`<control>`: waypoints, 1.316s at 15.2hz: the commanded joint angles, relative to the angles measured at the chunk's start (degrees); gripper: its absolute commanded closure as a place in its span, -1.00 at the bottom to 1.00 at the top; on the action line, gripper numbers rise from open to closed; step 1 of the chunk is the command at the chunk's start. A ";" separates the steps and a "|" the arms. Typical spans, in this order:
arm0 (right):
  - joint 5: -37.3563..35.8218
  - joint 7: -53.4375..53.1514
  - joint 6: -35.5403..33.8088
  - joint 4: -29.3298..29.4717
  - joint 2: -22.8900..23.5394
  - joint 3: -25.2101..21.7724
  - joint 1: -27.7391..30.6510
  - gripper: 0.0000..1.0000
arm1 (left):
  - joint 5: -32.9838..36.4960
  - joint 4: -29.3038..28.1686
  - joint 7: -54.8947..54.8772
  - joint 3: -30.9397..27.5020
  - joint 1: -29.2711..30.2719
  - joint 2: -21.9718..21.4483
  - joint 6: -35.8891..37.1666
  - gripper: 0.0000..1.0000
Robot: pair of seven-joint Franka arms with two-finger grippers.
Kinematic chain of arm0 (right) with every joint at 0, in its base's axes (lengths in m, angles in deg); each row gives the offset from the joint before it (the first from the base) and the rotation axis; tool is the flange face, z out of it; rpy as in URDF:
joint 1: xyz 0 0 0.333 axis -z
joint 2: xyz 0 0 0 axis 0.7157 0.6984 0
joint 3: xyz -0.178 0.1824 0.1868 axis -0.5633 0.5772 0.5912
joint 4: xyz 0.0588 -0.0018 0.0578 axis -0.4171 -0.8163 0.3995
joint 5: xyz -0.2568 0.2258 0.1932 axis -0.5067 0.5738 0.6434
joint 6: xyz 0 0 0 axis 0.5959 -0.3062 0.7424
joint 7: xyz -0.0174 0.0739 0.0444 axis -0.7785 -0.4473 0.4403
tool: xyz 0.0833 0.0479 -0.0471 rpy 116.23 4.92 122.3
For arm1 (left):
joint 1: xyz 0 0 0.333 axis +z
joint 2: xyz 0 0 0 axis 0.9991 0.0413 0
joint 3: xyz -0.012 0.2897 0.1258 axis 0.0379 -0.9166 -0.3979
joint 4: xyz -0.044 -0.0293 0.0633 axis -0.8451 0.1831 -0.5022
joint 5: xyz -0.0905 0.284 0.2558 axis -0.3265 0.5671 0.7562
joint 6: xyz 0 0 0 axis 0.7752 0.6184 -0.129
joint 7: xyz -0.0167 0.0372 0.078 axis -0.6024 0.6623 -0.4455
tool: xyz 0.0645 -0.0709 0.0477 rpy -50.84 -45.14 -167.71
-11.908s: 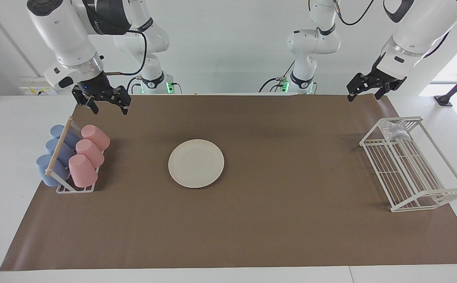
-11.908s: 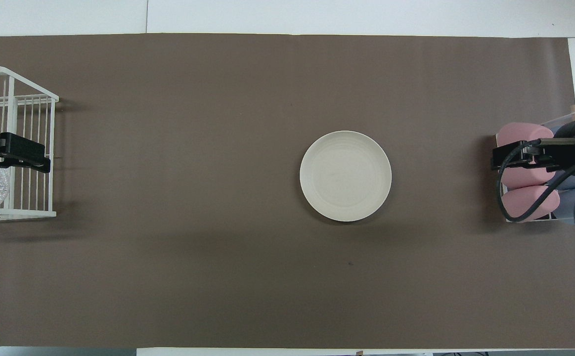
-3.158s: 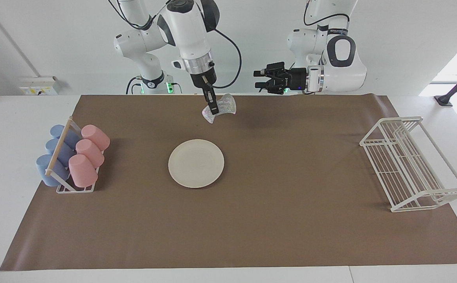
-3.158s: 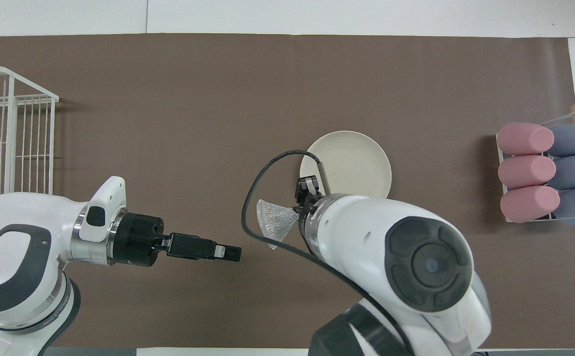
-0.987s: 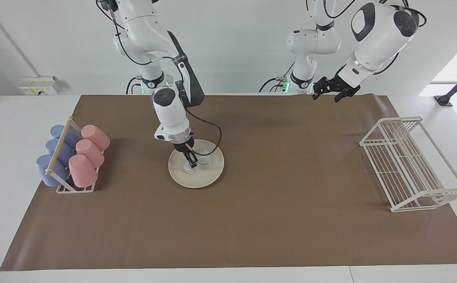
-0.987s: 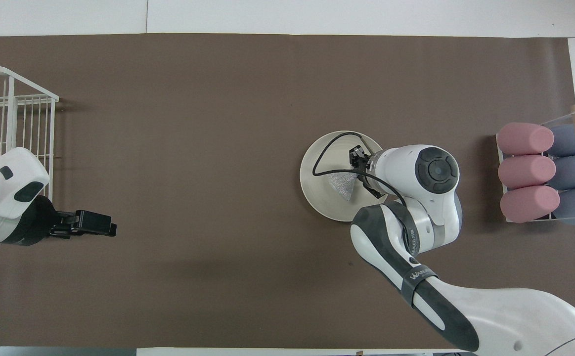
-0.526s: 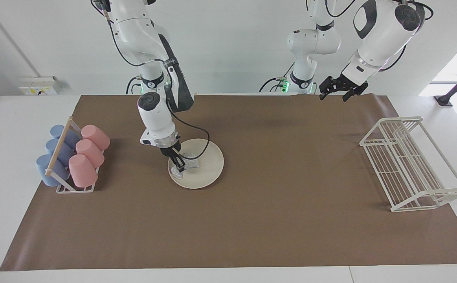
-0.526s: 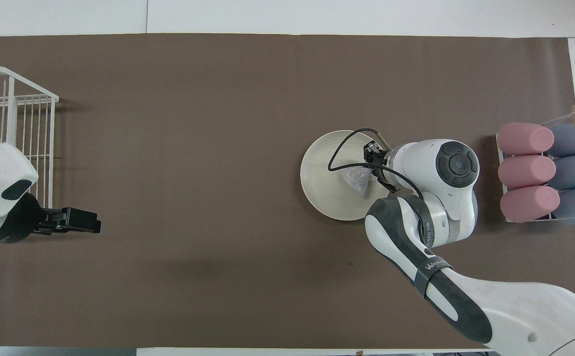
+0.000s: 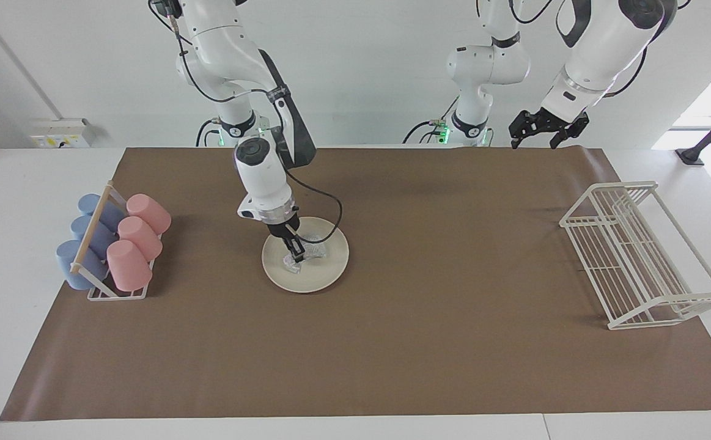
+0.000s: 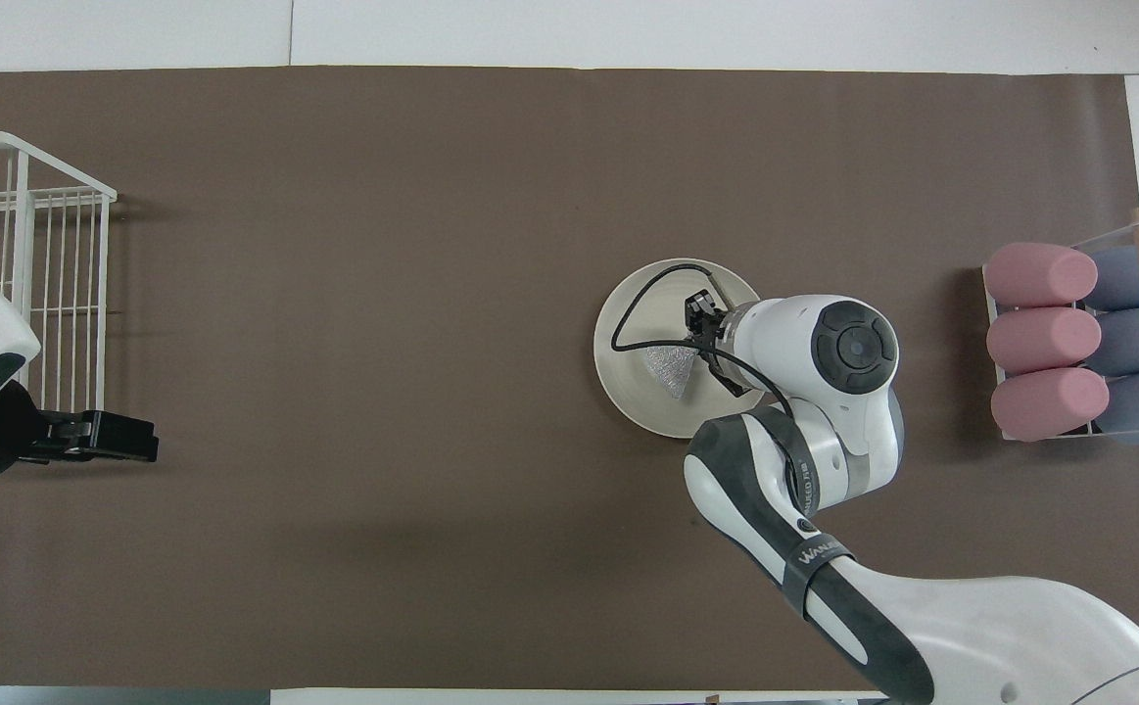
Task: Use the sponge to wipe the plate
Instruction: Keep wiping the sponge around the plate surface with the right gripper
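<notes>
Left gripper [image 9: 541,135]: hanging raised over the mat's robot-side edge, fingers spread, gripping nothing. Right gripper [image 9: 296,250]: pinching the sponge [image 9: 311,250] tight, pressing it onto the plate [image 9: 331,269], which is lying mid-mat toward the right arm's end.

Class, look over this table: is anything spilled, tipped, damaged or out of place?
Nothing stands out. The plate lies flat on the mat, the right gripper presses the sponge onto it, and the cups sit in their rack.
</notes>
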 commanded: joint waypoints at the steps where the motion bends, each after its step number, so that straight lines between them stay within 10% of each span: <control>1: 0.77 -1.86 1.72 -1.22 1.04 0.32 -0.68 1.00 | 1.79 3.92 0.76 0.28 0.28 1.22 2.69 -1.00; 14: 0.77 -4.94 1.89 -1.22 1.12 0.23 -2.79 1.00 | 1.27 23.87 1.80 -0.95 0.10 13.42 10.70 -1.00; 20: 0.68 10.79 1.19 -1.48 1.30 0.14 5.03 1.00 | 0.83 23.27 3.12 -0.95 0.10 13.17 9.90 -1.00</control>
